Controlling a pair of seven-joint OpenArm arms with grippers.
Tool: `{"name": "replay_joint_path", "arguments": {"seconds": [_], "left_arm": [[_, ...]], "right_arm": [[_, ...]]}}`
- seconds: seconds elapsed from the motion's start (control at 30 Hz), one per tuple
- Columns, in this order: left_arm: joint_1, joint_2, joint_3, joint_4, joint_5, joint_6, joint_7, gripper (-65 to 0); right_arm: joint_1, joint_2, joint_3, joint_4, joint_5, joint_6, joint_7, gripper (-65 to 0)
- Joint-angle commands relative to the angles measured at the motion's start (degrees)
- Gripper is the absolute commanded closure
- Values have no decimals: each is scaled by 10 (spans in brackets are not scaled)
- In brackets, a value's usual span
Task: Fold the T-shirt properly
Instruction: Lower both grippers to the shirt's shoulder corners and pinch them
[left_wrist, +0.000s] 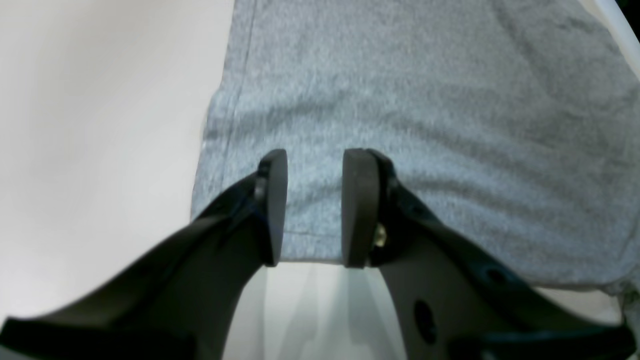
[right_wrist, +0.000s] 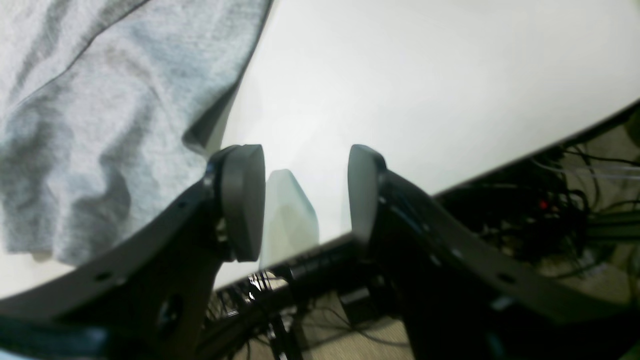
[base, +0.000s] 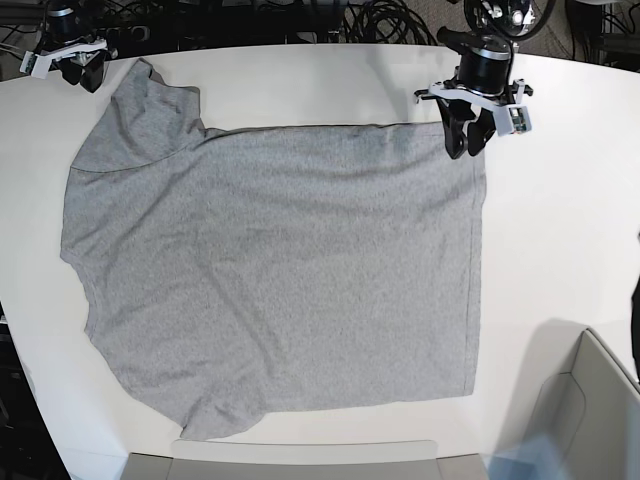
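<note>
The T-shirt (base: 280, 270) lies spread flat on the white table (base: 560, 250), plain heather-grey side up, with its sleeves toward the left. My left gripper (base: 466, 142) stands at the shirt's far right hem corner. In the left wrist view that gripper (left_wrist: 315, 200) is open, and the grey cloth (left_wrist: 425, 100) lies under the gap with nothing pinched. My right gripper (base: 82, 72) sits at the table's far left corner, just beyond the upper sleeve. In the right wrist view it (right_wrist: 305, 200) is open and empty over the bare table edge, with the sleeve (right_wrist: 100, 110) beside its left finger.
A grey bin (base: 590, 400) stands at the near right corner, and a flat grey tray edge (base: 300, 462) runs along the front. Cables (base: 300, 15) hang behind the far table edge and show below it in the right wrist view (right_wrist: 550, 215).
</note>
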Motion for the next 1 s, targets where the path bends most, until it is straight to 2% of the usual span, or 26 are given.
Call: {"name": "replay_joint_path", "arguments": {"seconds": [0.0, 0.17, 0.27, 0.33, 0.47, 0.67, 0.83, 0.97], "left_arm": [[1, -3, -3, 10, 1, -3, -13, -193], [1, -3, -3, 10, 1, -3, -13, -193], [1, -3, -1, 10, 1, -3, -13, -193], [1, -3, 0, 10, 1, -3, -13, -193], [1, -3, 0, 10, 1, -4, -13, -193], [1, -3, 2, 10, 1, -4, -13, -193], [1, -3, 0, 9, 1, -4, -13, -193], [-1, -1, 1, 3, -7, -4, -12, -196]], "right_arm": [[-1, 7, 4, 2, 4, 5, 1, -274], [22, 3, 3, 4, 4, 7, -53, -274], [26, 3, -24, 5, 4, 46, -55, -274], [26, 2, -40, 14, 4, 57, -55, -274], [20, -21, -70, 41, 4, 59, -56, -274], [39, -23, -116, 24, 4, 58, -56, -274], [41, -22, -109, 1, 4, 57, -53, -274], [42, -22, -76, 2, 4, 57, -56, -274]]}}
